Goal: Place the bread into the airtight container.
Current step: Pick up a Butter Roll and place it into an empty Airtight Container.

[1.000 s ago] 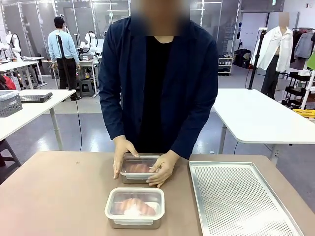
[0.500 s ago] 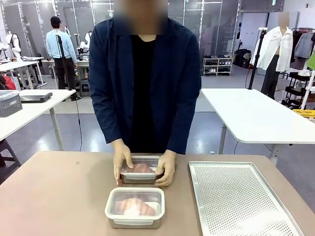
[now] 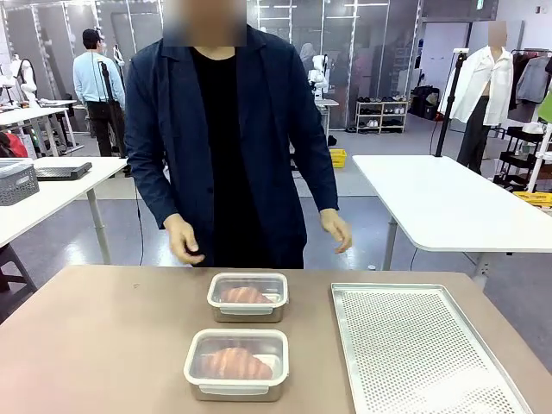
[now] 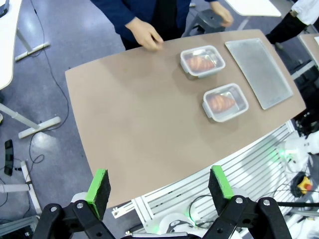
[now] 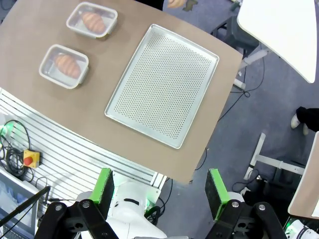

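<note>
My left gripper (image 4: 158,189) and right gripper (image 5: 157,188): jaws wide, empty, high above table. Bread (image 3: 236,363) far below, sealed in lidded containers (image 3: 236,365). Risk: descending onto person's hands (image 3: 184,239) hovering nearby.

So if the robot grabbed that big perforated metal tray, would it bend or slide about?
The flat perforated silver metal tray looks rigid, so it probably wouldn't flop. Being thin and full of holes, it is likely light for its size. Its smooth metal, lying flat on the brown table, may well slide when pushed, and a grip at one edge could let it tilt.
</note>
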You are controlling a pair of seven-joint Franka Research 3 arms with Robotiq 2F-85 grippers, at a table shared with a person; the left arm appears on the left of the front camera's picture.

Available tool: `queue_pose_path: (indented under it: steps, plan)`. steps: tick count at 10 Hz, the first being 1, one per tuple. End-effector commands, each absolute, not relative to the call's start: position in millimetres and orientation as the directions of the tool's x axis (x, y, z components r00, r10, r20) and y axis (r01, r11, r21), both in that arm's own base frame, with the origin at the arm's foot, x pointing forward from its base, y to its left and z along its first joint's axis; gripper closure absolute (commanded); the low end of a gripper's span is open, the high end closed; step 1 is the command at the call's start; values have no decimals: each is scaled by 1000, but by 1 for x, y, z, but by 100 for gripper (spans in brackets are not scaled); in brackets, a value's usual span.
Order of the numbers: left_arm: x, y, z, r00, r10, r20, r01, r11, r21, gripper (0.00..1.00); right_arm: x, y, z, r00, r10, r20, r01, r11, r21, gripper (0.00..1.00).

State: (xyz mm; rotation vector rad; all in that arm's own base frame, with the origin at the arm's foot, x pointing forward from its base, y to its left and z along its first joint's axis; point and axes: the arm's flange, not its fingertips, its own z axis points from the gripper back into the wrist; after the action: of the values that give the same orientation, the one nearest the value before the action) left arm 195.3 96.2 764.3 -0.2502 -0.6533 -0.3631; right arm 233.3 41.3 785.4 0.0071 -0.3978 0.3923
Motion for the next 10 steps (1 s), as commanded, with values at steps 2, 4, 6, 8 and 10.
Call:
queue_pose_path:
  steps: [2, 4, 6, 8, 10]
  plan:
    - [194, 96, 766, 730, -264, 630, 419, 902, -107, 0, 234, 41, 787, 852, 364, 377, -368, 928, -65, 8]
    - [194, 96, 766, 730, -264, 630, 419, 902, -107, 0, 234, 41, 787, 852, 364, 377, -368, 928, -65, 8]
    - [194, 96, 766, 730, -264, 630, 419, 902, -107, 0, 234, 41, 787, 852, 364, 377, -368, 928, -65, 8]
    - [194, 96, 766, 730, -264, 630, 419, 902, -107, 0, 234, 41, 787, 852, 364, 377, -368, 928, -65, 8]
    - [194, 96, 766, 730, -264, 630, 419, 902, -107, 0, 234, 41, 787, 852, 364, 377, -368, 928, -65, 8]
